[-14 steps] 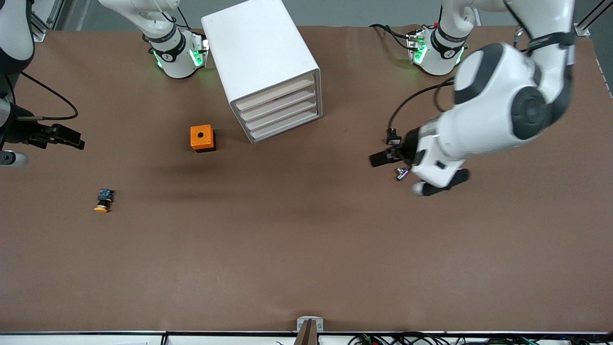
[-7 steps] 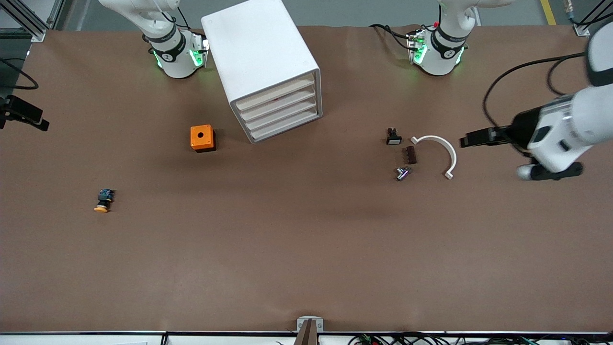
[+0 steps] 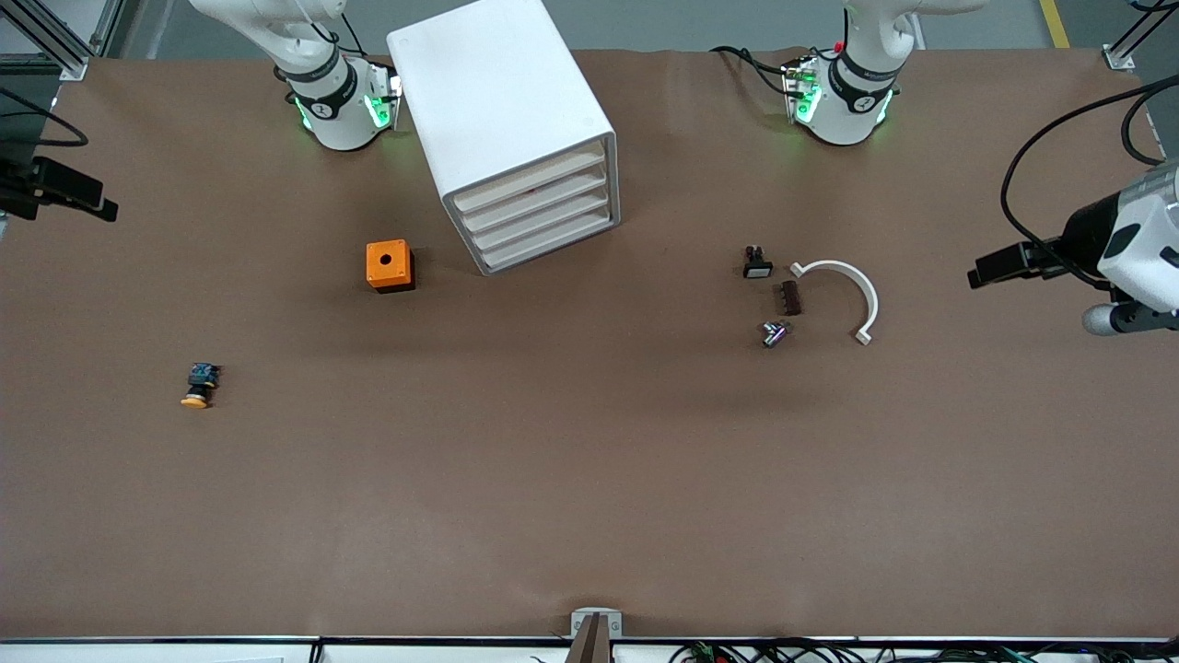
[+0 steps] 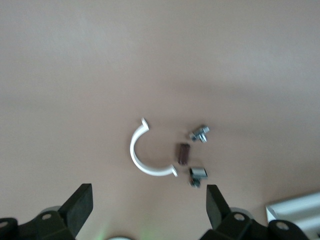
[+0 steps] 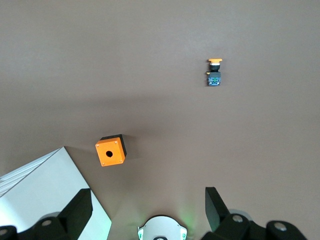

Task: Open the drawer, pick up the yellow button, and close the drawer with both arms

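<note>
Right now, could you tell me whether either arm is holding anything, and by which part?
Nothing is held. The left gripper and the right gripper both have open, empty fingers, up at opposite ends of the table.

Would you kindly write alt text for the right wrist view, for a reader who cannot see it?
The right gripper hangs open above the brown table, holding nothing. Below it lie an orange cube box with a round hole, a corner of the white drawer cabinet beside that box, and, apart from both, a tiny push-button with an orange-yellow cap.
</note>
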You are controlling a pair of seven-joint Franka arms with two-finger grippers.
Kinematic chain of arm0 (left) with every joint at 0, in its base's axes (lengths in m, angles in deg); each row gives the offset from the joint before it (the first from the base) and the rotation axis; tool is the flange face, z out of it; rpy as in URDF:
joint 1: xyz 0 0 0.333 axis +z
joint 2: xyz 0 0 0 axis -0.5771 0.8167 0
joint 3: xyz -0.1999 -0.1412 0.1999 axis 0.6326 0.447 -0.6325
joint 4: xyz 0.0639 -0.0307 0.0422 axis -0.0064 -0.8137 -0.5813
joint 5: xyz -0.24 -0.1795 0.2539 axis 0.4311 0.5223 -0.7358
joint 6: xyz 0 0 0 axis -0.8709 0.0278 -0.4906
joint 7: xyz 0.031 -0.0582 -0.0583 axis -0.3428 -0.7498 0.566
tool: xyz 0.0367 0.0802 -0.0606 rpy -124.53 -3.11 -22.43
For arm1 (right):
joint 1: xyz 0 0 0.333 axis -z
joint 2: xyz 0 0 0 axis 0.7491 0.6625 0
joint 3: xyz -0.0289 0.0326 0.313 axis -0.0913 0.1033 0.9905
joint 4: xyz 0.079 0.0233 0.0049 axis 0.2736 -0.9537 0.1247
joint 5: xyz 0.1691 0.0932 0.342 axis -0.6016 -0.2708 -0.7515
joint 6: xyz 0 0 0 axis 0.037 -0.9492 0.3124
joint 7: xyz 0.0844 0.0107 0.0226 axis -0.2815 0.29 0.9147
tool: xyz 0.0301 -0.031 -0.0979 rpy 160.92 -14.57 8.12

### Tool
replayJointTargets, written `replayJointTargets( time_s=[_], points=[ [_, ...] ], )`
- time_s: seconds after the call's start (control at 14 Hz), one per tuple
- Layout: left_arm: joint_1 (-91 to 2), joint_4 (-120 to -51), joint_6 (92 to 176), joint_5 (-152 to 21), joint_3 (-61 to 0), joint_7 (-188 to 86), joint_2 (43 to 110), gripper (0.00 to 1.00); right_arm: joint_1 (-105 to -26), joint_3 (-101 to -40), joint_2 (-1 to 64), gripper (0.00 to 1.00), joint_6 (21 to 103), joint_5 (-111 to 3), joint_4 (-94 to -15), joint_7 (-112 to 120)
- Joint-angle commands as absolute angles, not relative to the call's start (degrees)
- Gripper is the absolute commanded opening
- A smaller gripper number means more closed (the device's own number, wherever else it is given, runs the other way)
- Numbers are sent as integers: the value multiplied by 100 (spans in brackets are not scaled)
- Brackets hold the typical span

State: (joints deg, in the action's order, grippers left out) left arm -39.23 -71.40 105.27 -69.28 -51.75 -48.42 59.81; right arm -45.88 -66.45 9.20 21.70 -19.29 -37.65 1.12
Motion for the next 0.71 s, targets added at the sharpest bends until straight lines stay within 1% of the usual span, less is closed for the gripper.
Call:
replayJointTargets(
  time_s=[0.0, 0.07, 0.36, 0.5, 0.64],
  points=[
    [-4200, -7646, 11147, -7067, -5617, -5163, 5701, 100, -4649, -6622, 705, 100, 1984, -1860, -3740, 33],
    [-4184, -7656, 11236, -7076, -5654, -5172, 5674, 100, -4640, -6631, 635, 100, 1940, -1869, -3792, 33],
    [-4148, -7350, 11228, -7287, -5628, -5163, 5455, 100, -4666, -6666, 328, 100, 1949, -1886, -4213, 7],
    [-4148, -7331, 11158, -7296, -5611, -5128, 5376, 100, -4727, -6753, 117, 100, 2019, -1895, -4521, 7],
    [-4157, -7322, 10878, -7296, -5602, -5111, 5235, 100, -4859, -6920, 89, 100, 2019, -1895, -4575, 7]
  ],
)
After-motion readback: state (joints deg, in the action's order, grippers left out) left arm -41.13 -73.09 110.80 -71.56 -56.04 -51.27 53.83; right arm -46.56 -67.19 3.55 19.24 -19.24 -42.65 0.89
